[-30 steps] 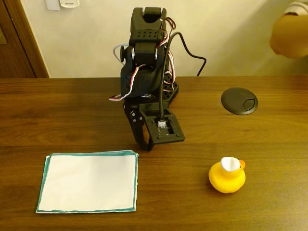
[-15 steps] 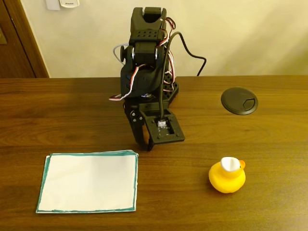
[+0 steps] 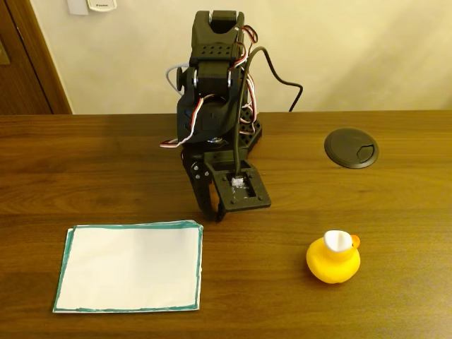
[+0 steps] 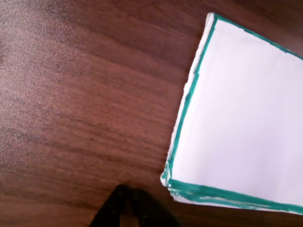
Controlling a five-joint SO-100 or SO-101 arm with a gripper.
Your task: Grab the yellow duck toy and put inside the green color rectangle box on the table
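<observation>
The yellow duck toy [image 3: 333, 258] sits on the table [image 3: 395, 212] at the front right, its white cap up and orange beak pointing right. The green-bordered paper sheet [image 3: 130, 267] lies flat at the front left; it also shows at the right of the wrist view [image 4: 241, 127]. My arm is folded over its base, and the gripper [image 3: 213, 212] hangs low just behind the sheet's far right corner, well left of the duck. Its fingers are together with nothing between them, and their dark tips [image 4: 128, 208] show at the bottom of the wrist view.
A round black cable grommet [image 3: 351, 147] is set in the table at the back right. The arm's base and cables [image 3: 240, 134] stand at the back centre. A wall and a door frame [image 3: 28, 56] lie behind the table.
A person's hand that showed at the top right corner one second ago has gone. The arm, the duck and the sheet have not moved.
</observation>
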